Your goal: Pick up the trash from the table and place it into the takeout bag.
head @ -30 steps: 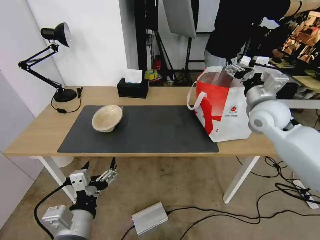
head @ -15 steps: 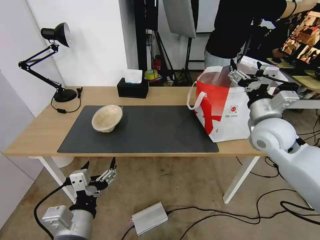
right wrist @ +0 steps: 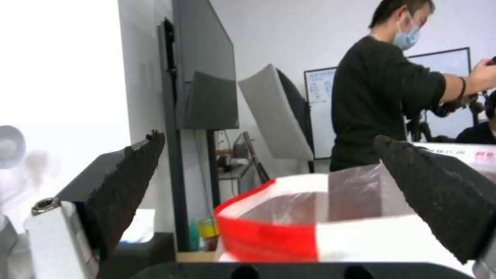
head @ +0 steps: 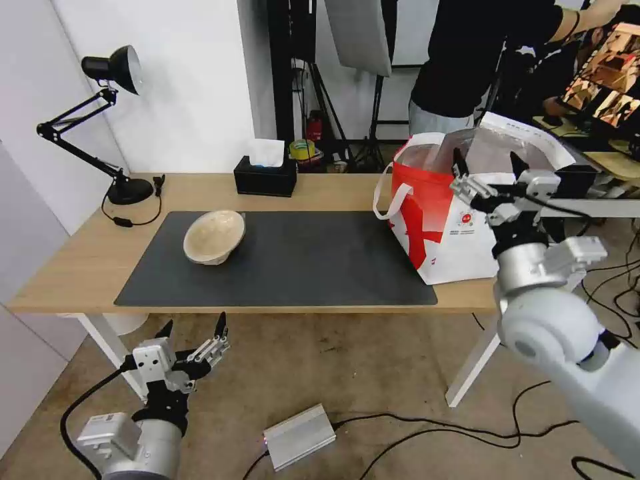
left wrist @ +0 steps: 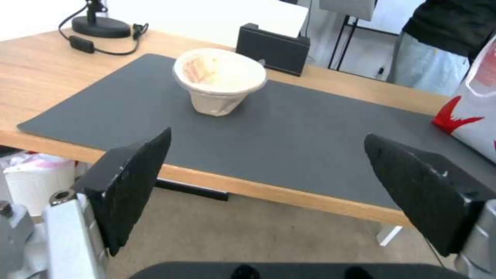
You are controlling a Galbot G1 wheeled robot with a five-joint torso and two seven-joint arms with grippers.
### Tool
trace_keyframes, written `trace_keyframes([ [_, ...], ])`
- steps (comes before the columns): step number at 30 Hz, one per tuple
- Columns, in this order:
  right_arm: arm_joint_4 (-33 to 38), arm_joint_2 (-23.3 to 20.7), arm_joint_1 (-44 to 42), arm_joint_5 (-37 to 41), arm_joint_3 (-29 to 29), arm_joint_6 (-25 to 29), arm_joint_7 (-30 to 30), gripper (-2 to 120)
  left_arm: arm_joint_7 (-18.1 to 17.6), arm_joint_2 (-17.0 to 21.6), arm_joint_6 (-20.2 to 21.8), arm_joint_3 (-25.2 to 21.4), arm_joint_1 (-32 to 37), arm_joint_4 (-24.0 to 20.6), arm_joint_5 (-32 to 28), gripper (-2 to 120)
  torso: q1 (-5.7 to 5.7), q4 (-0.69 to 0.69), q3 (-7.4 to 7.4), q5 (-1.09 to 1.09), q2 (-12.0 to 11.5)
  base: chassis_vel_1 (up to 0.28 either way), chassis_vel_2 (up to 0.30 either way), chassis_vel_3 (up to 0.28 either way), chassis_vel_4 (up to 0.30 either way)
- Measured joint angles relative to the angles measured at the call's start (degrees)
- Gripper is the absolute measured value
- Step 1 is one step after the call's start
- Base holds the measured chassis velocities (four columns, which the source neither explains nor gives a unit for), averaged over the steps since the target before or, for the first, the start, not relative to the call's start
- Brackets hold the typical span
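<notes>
Gaping right claw (head: 487, 164) beside takeout bag (head: 447, 227).

right end effector (head: 487, 171) raised, spread, left end effector (head: 192, 329) low, spread

Paper bowl (head: 214, 236) left of takeout bag (head: 448, 227)

My right gripper (head: 485, 175) is lower and nearer my body than a second ago, now level with the front face of the takeout bag (head: 453, 220) rather than up at its rim; its fingers (head: 459, 163) stand spread apart with nothing between them, where a second ago they sat close over the bag's mouth; my right arm has dropped with it; my left gripper (head: 191, 333) has slipped slightly lower below the table (head: 80, 267) edge.
</notes>
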Motion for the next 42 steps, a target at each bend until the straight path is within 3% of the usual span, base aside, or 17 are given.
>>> trace_keyframes([
  [17, 6.9, 6.0, -17.8, -9.8, 0.4, 0.4, 0.0, 100, 0.0, -1.2, 0.3, -0.4, 0.2, 0.0, 0.0, 100, 0.00, 0.00, 0.00, 0.00, 0.0, 0.000, 0.000, 0.000, 0.000],
  [42, 4.8, 16.1, -33.8, -26.5, -0.7, 5.7, -1.8, 100, -0.1, -0.8, 0.4, -0.6, 0.2, 0.0, -0.2, 100, 0.00, 0.00, 0.00, 0.00, 0.0, 0.000, 0.000, 0.000, 0.000],
])
